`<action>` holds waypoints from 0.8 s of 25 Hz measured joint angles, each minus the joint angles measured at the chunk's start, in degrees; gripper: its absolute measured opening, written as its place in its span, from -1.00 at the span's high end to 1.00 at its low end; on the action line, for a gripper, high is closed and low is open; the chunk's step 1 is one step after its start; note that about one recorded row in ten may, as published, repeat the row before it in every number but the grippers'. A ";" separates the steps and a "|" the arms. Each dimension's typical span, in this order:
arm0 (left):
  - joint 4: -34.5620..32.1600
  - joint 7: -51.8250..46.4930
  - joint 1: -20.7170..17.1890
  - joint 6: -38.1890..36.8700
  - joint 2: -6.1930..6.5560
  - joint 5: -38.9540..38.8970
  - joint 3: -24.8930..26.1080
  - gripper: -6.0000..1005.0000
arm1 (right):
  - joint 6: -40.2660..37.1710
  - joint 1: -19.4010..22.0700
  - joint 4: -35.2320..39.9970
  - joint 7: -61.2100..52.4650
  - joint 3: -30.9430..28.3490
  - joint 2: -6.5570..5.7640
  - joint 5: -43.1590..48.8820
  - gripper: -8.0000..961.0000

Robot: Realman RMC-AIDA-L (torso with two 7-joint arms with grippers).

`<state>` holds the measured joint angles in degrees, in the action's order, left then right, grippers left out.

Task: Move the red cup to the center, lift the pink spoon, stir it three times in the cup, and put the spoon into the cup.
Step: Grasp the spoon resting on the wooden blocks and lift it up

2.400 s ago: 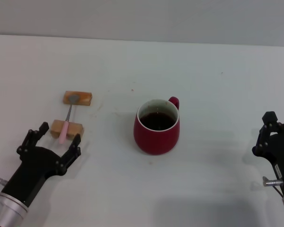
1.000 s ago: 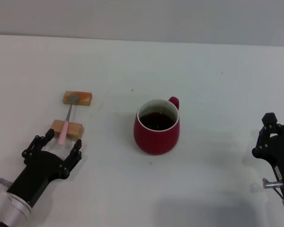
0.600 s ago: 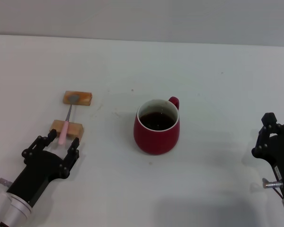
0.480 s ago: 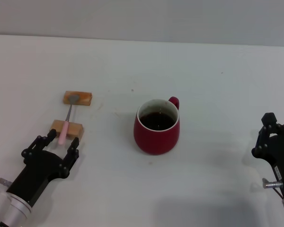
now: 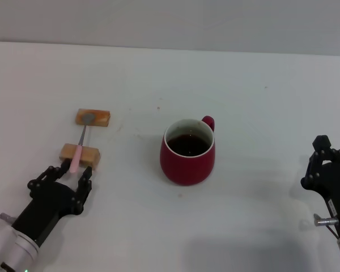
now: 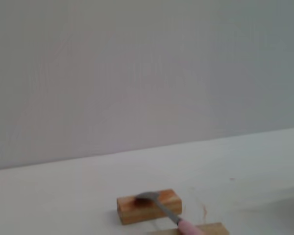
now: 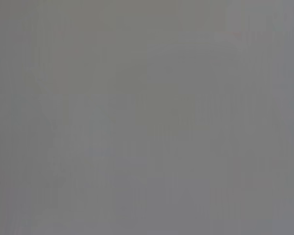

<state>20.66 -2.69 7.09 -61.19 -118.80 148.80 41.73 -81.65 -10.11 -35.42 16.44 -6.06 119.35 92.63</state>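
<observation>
Red cup (image 5: 187,152) sits upright about mid-table, well clear of every edge. Holds dark liquid, level a bit below the rim. Nothing else in it. Rounded body, glossy dark-red glaze outside, white inner wall, small loop handle on the far-right side of the rim.

Pink spoon (image 5: 79,148) lies toward the table's left edge, bridged across two tan wooden blocks: far block (image 5: 93,117) under the small grey bowl, near block (image 5: 80,153) under the pale pink handle. Thin metal neck spans the gap between them. Handle end overhangs the near block on the side toward the table's near edge. Blocks are plain rectangular wood, lying flat. Left wrist view shows the far block (image 6: 149,206) with the spoon bowl resting on top and the pink handle just entering at the frame edge.

Left gripper (image 5: 68,175) is low over the table near the near-left corner, fingers spread apart on either side of the handle's end, gripping nothing.

Right gripper (image 5: 323,161) parked near the table's right edge, well apart from the cup, nothing in it; its fingers are shut. Right wrist view is flat grey.

Table (image 5: 260,96) is plain white, matte.
</observation>
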 joint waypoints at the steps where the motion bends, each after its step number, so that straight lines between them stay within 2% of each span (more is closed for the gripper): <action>1: -0.02 -0.34 0.10 0.12 0.00 -0.02 0.06 -0.17 | 0.00 0.02 -0.02 0.00 0.00 0.00 0.00 0.98; 6: 0.64 0.16 -0.27 -0.42 -0.11 -0.58 0.79 0.26 | 0.13 0.07 0.00 0.00 0.18 0.00 0.00 0.98; 17: 0.88 0.14 -0.10 -1.70 -0.05 -0.63 0.46 0.65 | 0.01 0.15 0.04 0.00 0.62 0.00 0.06 0.98; 20: 0.88 0.13 -0.23 -3.17 -0.01 -0.48 0.31 0.65 | 0.22 -0.03 0.20 0.00 0.62 0.00 0.08 0.98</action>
<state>21.54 -2.56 6.86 -64.36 -118.81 148.32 42.04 -81.43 -10.14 -35.22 16.44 -5.44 119.35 92.71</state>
